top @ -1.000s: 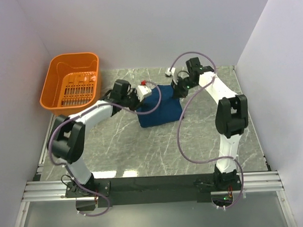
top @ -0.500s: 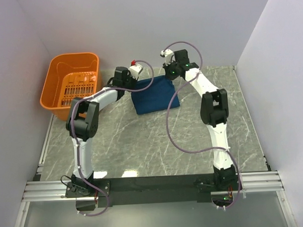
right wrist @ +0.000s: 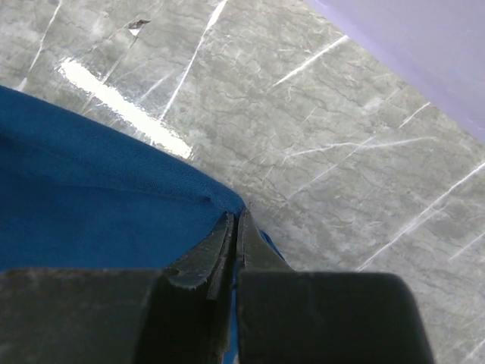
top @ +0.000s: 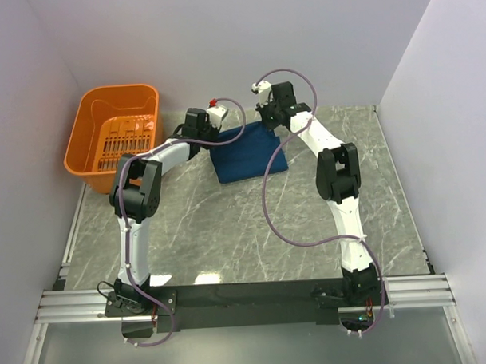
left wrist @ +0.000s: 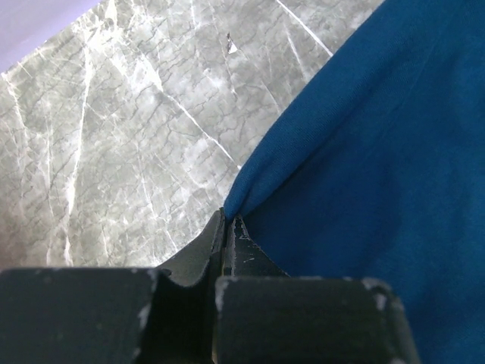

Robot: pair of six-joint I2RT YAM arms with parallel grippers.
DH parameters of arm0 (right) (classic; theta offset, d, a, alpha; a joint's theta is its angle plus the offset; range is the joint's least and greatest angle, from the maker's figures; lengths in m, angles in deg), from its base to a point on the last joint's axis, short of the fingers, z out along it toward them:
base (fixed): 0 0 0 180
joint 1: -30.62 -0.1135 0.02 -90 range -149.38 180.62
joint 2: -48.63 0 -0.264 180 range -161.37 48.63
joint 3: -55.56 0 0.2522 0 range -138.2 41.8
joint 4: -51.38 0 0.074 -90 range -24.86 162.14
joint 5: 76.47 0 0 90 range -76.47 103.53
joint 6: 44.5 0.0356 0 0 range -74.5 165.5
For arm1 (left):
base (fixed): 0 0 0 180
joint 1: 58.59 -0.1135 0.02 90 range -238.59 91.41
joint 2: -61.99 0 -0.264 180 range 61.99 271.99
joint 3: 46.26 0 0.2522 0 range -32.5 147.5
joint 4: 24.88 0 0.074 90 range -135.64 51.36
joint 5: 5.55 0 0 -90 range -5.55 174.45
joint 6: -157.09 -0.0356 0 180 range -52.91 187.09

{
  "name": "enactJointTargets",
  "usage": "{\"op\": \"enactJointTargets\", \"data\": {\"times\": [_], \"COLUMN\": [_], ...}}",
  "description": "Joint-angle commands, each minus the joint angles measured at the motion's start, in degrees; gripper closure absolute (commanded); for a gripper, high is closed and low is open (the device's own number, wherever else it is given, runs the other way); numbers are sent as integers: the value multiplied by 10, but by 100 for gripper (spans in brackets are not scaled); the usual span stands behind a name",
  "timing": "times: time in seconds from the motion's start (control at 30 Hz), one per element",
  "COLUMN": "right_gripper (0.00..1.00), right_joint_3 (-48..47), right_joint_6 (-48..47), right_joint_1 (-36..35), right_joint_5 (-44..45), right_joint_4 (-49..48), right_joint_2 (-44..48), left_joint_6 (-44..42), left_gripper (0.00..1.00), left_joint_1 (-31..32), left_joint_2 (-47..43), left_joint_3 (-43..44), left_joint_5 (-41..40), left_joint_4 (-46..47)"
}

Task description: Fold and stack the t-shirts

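A dark blue t-shirt point(top: 248, 152) lies as a partly folded rectangle at the back middle of the marble table. My left gripper point(top: 212, 132) pinches its far left corner. In the left wrist view the jaws point(left wrist: 227, 220) are shut on a pointed tip of the blue t-shirt point(left wrist: 364, 152). My right gripper point(top: 269, 123) holds the far right corner. Its jaws point(right wrist: 236, 216) are shut on the hem of the t-shirt point(right wrist: 91, 189). Both corners sit near the back wall, the cloth stretched between them. No print shows.
An orange slotted basket point(top: 116, 134) stands at the back left, close to the left arm's elbow. Purple cables loop over both arms. Grey walls enclose the table at the back and on both sides.
Both grippers carried the shirt's corners away from me toward the back wall. The cloth has shifted back and now lies flatter and more stretched between them.
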Motion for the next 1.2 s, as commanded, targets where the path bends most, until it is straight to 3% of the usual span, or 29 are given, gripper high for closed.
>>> {"op": "enactJointTargets", "data": {"times": [0.0, 0.33, 0.53, 0.83, 0.9, 0.97, 1.03, 1.17], "right_gripper": [100, 100, 100, 100, 91, 72, 55, 40], "right_joint_3": [-6, 71, 38, 75, 62, 39, 20, 15], "right_joint_6": [-3, 0, 8, 8, 11, 16, 24, 36], "right_joint_1": [1, 12, 11, 13, 12, 11, 10, 12], "right_joint_5": [20, -21, -7, 8, 14, 22, 33, 60], "right_joint_4": [-34, -56, -36, -68, -64, -58, -57, -66], "right_joint_2": [17, 73, 55, 83, 71, 57, 52, 61], "left_joint_6": [11, 7, 5, 15, 18, 23, 37, 57], "left_gripper": [99, 99, 100, 99, 99, 97, 79, 48], "left_joint_1": [-2, -1, 0, 0, 0, 0, 0, 0], "left_joint_2": [-12, -84, -70, -57, -50, -37, -31, -39], "left_joint_3": [15, -37, -23, -7, 4, 22, 36, 55], "left_joint_5": [10, 33, 32, 30, 22, 6, -7, -27], "left_joint_4": [-8, 2, -25, -31, -41, -45, -47, -48]}}
